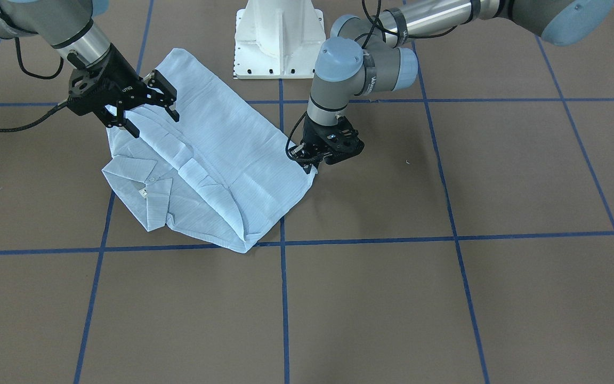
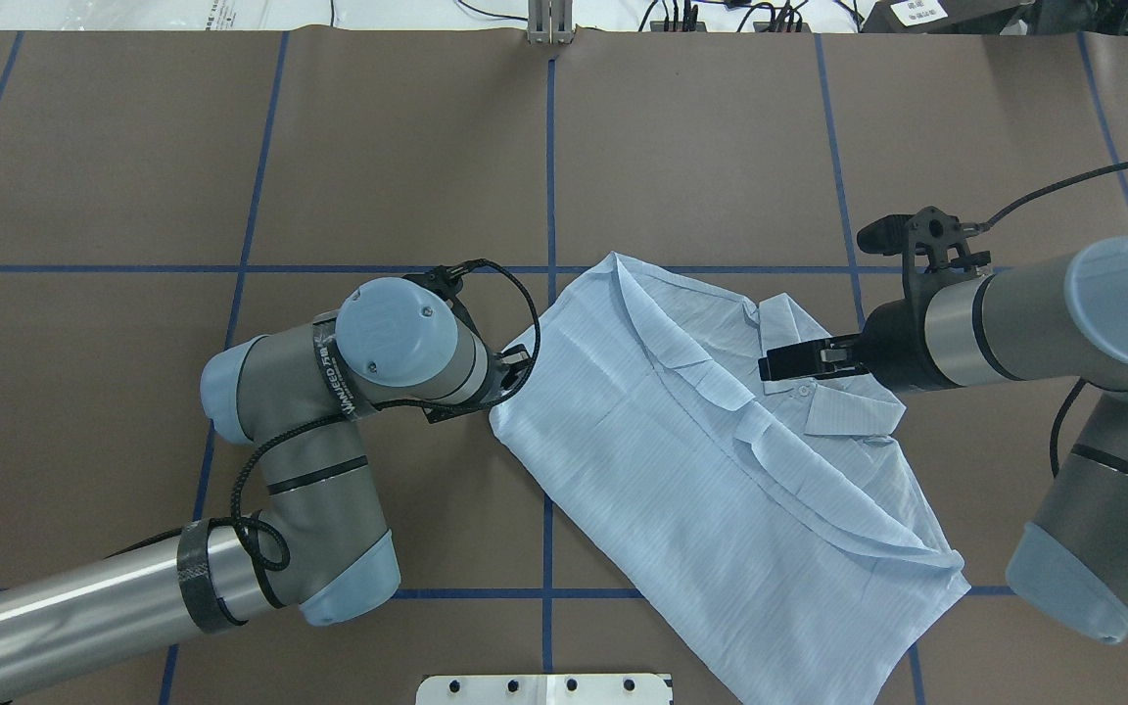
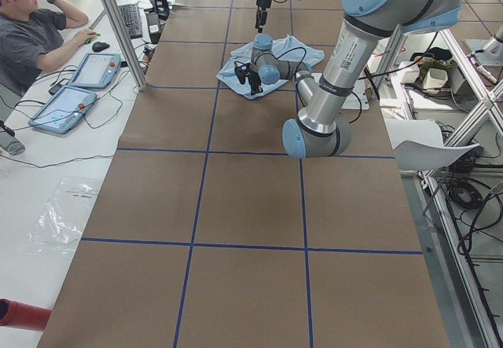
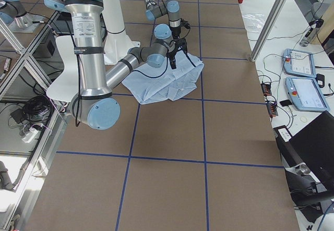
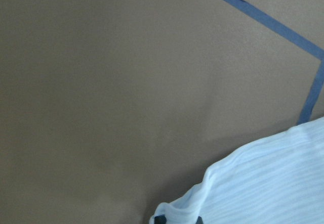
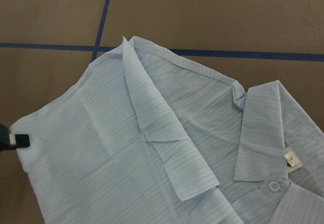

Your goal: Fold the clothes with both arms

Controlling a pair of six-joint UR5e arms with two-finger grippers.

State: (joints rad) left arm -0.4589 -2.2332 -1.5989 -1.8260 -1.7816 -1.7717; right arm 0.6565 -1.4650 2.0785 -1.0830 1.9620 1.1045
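– Two arms on my feed, over the brown surface (image 1: 525, 176) with its blue tape lines (image 1: 284, 298).
– Where's the shirt?
– The shirt (image 2: 681, 470) lies partly folded on the surface, just in front of the white base (image 1: 277, 37). It crosses the centre tape line, with most of it on the robot's right side.
– And the arms?
– I see the left arm (image 2: 329, 411) bent low at the shirt's corner on its own side. The right arm (image 2: 1014, 304) reaches in over the collar end.
– Pincers?
– The left pincer (image 1: 311, 164) is down at that corner. My wrist camera shows its tips closed to a narrow gap with a pinch of cloth between them. The right pincer (image 1: 152, 120) stands wide apart with nothing in it, over the shirt beside the collar (image 2: 848, 401). I can't tell whether it touches the cloth.
– Anything small?
– One white button (image 6: 275, 185) below the collar, and a little label (image 6: 290, 159) inside it.
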